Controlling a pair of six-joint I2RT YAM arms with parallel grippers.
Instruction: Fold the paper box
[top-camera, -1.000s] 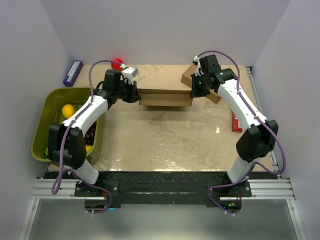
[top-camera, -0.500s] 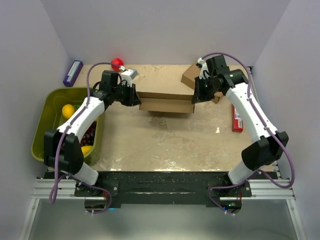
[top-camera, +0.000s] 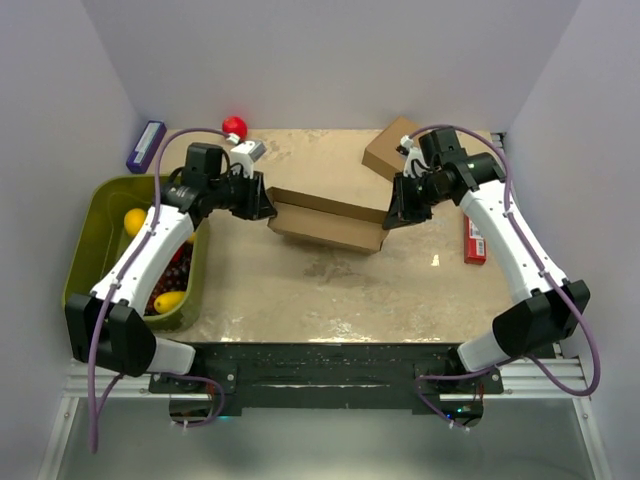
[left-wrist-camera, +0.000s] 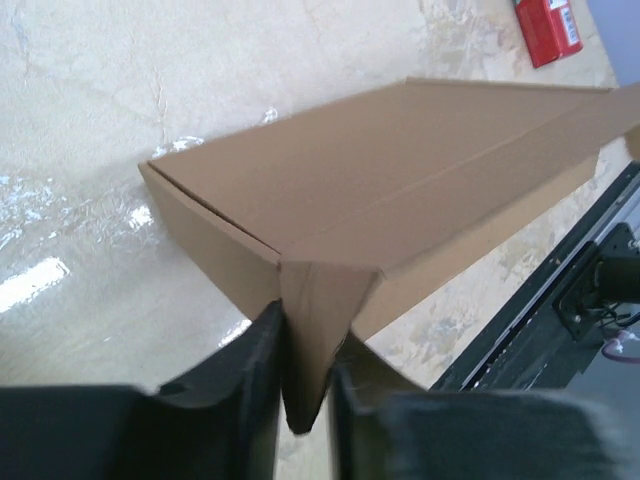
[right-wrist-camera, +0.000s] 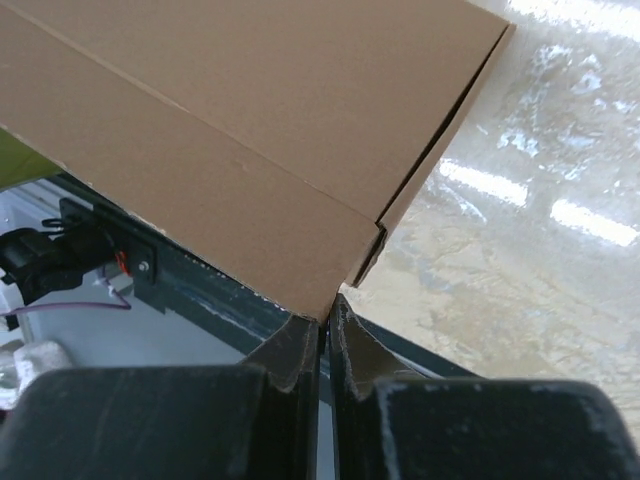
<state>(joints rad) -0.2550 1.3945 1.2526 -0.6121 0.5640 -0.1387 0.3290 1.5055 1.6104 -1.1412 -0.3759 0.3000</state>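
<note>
The paper box (top-camera: 325, 220) is a shallow brown cardboard carton held between my two grippers over the middle of the table, slightly askew. My left gripper (top-camera: 262, 205) is at its left end. In the left wrist view the box (left-wrist-camera: 400, 170) stretches away, and the left gripper (left-wrist-camera: 305, 345) is slightly open and opening around a corner flap that hangs down. My right gripper (top-camera: 392, 214) is at the right end. In the right wrist view the right gripper (right-wrist-camera: 325, 320) is shut on the bottom corner of the box (right-wrist-camera: 250, 130).
A second brown carton (top-camera: 388, 150) lies at the back right, behind the right arm. A green bin (top-camera: 82, 250) with fruit stands at the left. A red ball (top-camera: 234, 126) and a blue box (top-camera: 146, 145) lie at the back left. A red packet (top-camera: 474, 243) lies at the right edge.
Both arms have carried the box towards the near side of the table. It has turned a little, so its right end now sits nearer than its left.
</note>
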